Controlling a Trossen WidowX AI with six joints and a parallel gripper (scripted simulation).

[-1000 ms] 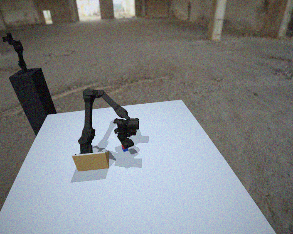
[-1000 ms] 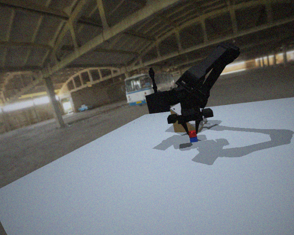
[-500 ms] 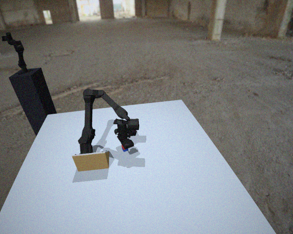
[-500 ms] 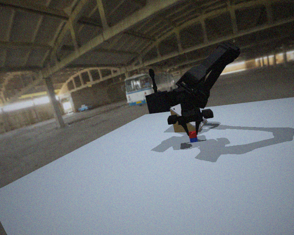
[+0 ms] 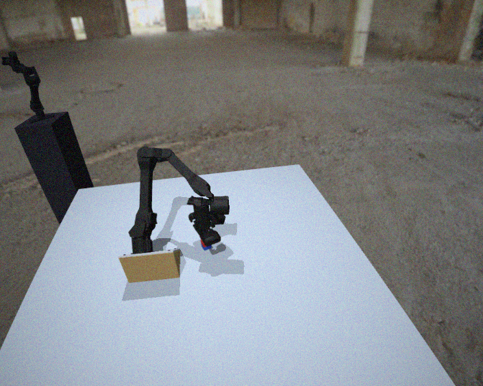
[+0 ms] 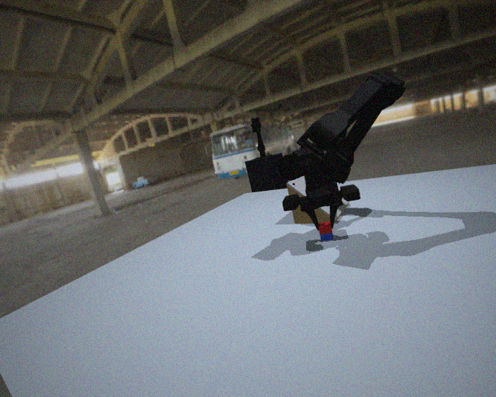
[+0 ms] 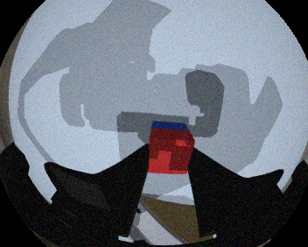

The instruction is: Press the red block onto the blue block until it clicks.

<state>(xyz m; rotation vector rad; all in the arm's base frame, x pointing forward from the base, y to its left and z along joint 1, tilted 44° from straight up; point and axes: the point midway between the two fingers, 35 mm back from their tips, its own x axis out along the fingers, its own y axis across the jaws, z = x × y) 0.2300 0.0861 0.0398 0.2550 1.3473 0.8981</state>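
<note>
At the far left of the top view, a dark pedestal point(image 5: 46, 153) carries a second, smaller-looking arm point(image 5: 34, 87) point(image 6: 259, 139); the bench point(image 5: 249, 324) point(image 6: 239, 312) hides the pedestal's foot. Next along comes a tan, wedge-like block point(image 5: 152, 266) point(image 6: 300, 213) point(image 7: 175, 219), partly behind the pincer in the exterior view and cut off by the lower rim of the wrist view. The main arm point(image 5: 145, 187) point(image 6: 342, 115) rises behind it in the top view, its base out of sight there.

Further right, the pincer point(image 5: 207, 241) point(image 6: 325, 225) point(image 7: 170, 150) points down, clamped on the red block point(image 5: 203, 243) point(image 6: 325, 228) point(image 7: 170, 151). That block sits directly over the blue block point(image 5: 206, 247) point(image 6: 326, 236) point(image 7: 170, 125), which is on the bench. From above, the pincer covers most of the red one. In the wrist view only a strip of blue shows past it, and whether the two have clicked together I cannot tell.
</note>
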